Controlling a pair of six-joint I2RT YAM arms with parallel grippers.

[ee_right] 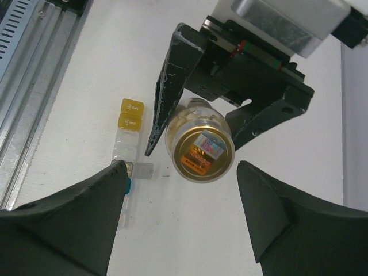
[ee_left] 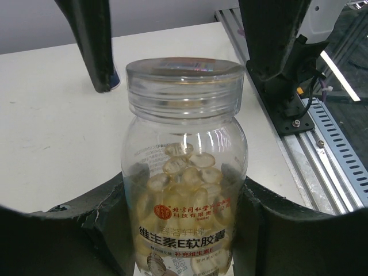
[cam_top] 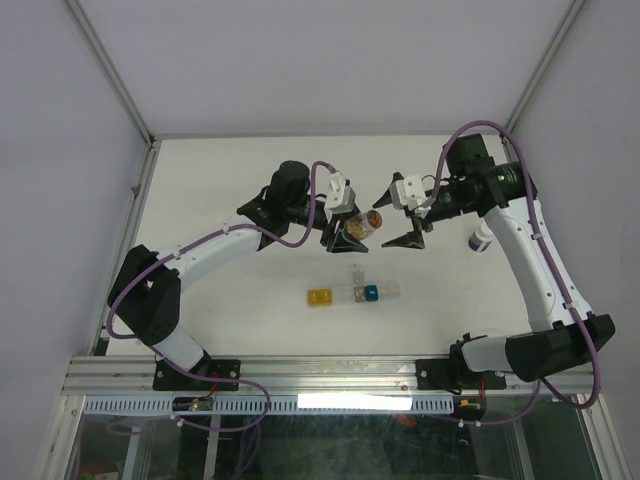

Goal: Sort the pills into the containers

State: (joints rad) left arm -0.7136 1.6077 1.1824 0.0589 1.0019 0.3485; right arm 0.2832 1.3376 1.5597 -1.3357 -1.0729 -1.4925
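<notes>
1. Pills [ee_left: 187,172]: pale yellow softgels, all inside a clear bottle [ee_left: 184,247]. We see none loose and none in the cells.
2. The bottle is clamped at its body between the fingers of the left gripper [cam_top: 350,234]. Its lid [ee_left: 184,86] end sticks out ahead of that hand, above the table [cam_top: 230,180].
3. The lid looks seated on its threads. We judge that opening it is the step in hand.
4. Right gripper [cam_top: 397,218]: fingers spread wide, holding nothing. From its own camera the bottle's end lies ahead, off-centre in the gap between its fingers. In the left wrist view each finger stands beside the lid, apart from it.
5. The bottle's long axis runs out of the left hand straight toward the right hand, so we reckon the lid faces the right jaws squarely. The right hand is nearer the lid; the left only steadies.
6. Containers [cam_top: 350,294]: a short row of yellow, grey, teal and clear cells on the table. They lie below both hands, toward the bases and well apart from the bottle.
7. Risk, as we judge it: closing off-centre could twist the bottle in the left grip.
</notes>
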